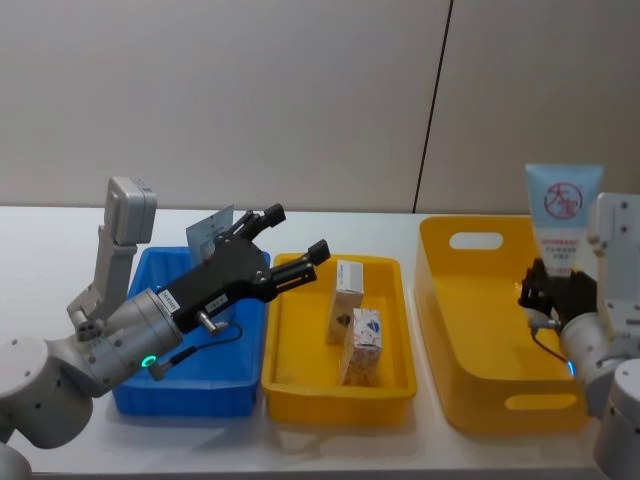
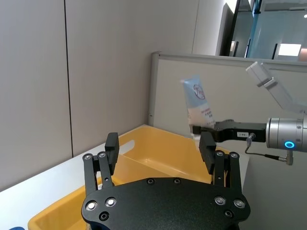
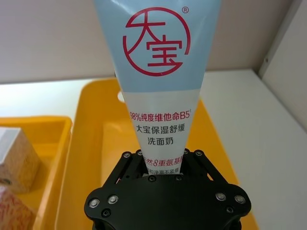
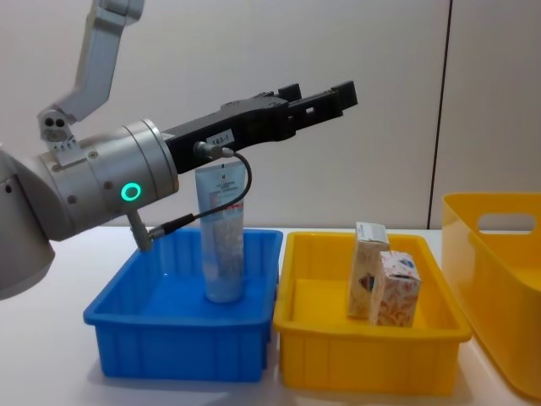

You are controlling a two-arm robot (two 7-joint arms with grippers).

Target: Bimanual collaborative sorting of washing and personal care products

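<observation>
My right gripper point(image 1: 552, 290) point(image 3: 160, 162) is shut on the bottom end of a pale blue tube point(image 1: 563, 212) point(image 3: 158, 76) with a red circle logo. It holds the tube upright over the large yellow bin point(image 1: 470, 340). My left gripper point(image 1: 295, 245) point(image 4: 321, 95) hangs open and empty in the air, above the gap between the blue tray point(image 1: 165, 385) and the small yellow tray point(image 1: 300, 380). A second pale blue tube point(image 4: 221, 245) stands upright in the blue tray. Two small white patterned boxes point(image 1: 348, 288) point(image 1: 362, 345) stand in the small yellow tray.
The three containers stand in a row near the white table's front edge, blue on the left, large yellow bin point(image 4: 499, 279) on the right. A grey wall stands behind. Bare tabletop lies behind the trays and to the far left.
</observation>
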